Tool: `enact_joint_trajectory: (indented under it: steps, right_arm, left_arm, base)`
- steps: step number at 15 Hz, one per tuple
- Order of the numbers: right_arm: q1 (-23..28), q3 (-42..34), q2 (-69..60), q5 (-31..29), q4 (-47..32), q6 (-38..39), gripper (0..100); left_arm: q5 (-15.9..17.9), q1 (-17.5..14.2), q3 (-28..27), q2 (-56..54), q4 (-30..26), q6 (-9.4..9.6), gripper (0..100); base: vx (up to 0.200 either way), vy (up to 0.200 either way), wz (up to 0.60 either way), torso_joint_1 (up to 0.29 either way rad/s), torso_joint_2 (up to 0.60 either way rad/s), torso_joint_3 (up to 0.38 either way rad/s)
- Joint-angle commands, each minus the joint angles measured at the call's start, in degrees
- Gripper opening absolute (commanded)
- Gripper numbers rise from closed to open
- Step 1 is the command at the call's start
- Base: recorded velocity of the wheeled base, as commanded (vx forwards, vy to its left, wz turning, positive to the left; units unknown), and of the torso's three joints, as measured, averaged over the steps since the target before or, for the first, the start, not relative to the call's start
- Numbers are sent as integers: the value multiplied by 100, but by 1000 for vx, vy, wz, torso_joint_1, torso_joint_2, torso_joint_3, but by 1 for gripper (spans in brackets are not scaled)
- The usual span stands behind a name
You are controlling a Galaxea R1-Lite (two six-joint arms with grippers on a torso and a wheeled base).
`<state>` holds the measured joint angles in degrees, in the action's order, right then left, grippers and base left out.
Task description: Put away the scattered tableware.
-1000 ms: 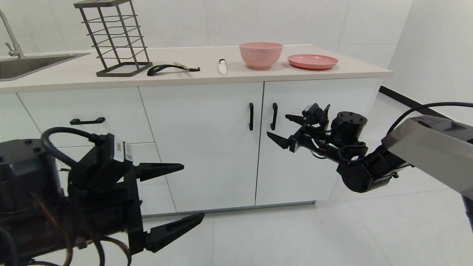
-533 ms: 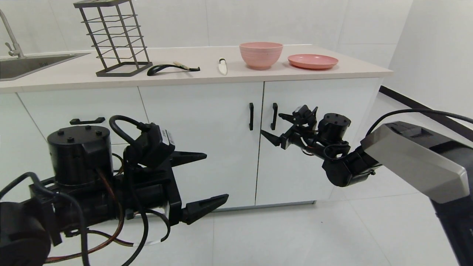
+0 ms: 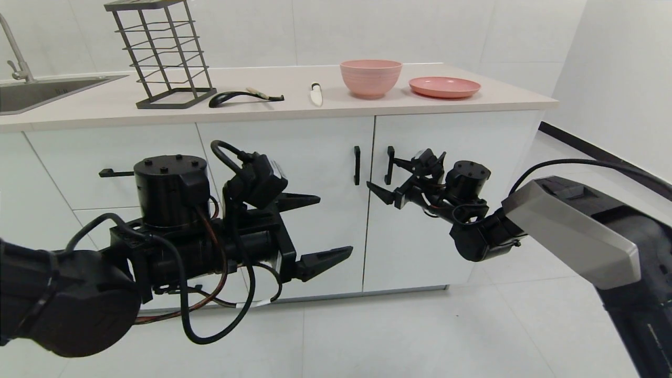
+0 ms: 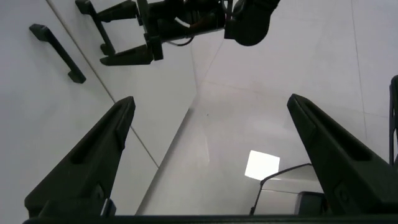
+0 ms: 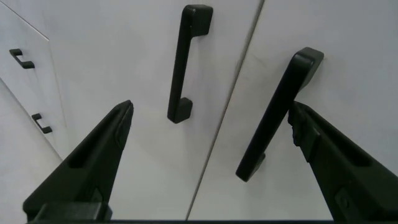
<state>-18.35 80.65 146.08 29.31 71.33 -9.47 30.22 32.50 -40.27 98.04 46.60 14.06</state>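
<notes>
Pale tabletop (image 3: 420, 102), smooth and matt. Black metal wire rack (image 3: 144, 5). Matt pink bowl (image 3: 370, 77) and plate (image 3: 444, 87), plastic-looking. Smooth white cabinet doors (image 3: 315, 157), matt black handles (image 3: 357, 165). Brushed steel sink (image 3: 31, 97).

The sink (image 3: 42, 93), at 9 o'clock from the rack (image 3: 164, 58), is cut by the picture's edge. The left arm (image 3: 168, 194) hides part of a drawer handle (image 3: 113, 172). The pale thing (image 3: 256, 92) beside the black spoon (image 3: 231, 97) is too small to tell.
</notes>
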Motion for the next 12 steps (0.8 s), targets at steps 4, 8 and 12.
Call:
enact_joint_trajectory:
  steps: [4, 8, 12]
  right_arm:
    - [-55, 214, 184, 128, 30, -2, 100]
    - [-108, 346, 219, 471, 92, -11, 100]
    - [-46, -138, -18, 1068, 435, 7, 100]
  left_arm:
    - [10, -7, -412, 330, -11, -52, 100]
    - [1, -86, -992, 814, -11, -131, 100]
    - [19, -68, -1264, 1077, -2, -131, 100]
  base:
    - [0, 0, 0, 0, 0, 0]
    - [0, 0, 0, 0, 0, 0]
    - [0, 0, 0, 0, 0, 0]
